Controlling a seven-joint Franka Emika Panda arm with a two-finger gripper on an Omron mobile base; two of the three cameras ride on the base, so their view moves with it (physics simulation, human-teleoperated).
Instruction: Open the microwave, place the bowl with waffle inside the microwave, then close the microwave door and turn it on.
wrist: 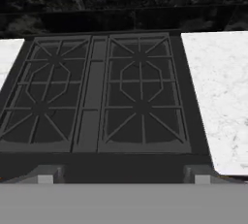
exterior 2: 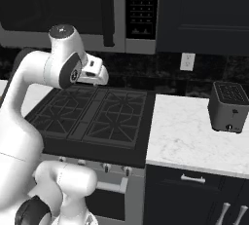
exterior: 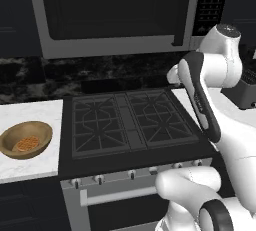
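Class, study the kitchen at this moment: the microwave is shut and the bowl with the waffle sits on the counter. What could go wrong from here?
1. The microwave door is closed, its handle high above the stove; a poor grip could slip off.
2. The bowl sits far left of the arm; a long reach may tip it and spill the waffle.
3. Lifting it across the stove grates risks a knock.

Black stove [exterior: 132,122] between white marble counters [exterior 2: 194,134]; dark cabinets [exterior 2: 202,12].

You see a smooth wooden bowl [exterior: 26,139] on matt white marble tabletop [exterior: 30,167] left of the black cast-iron stove [exterior: 127,122]; microwave [exterior: 115,12] brushed steel.
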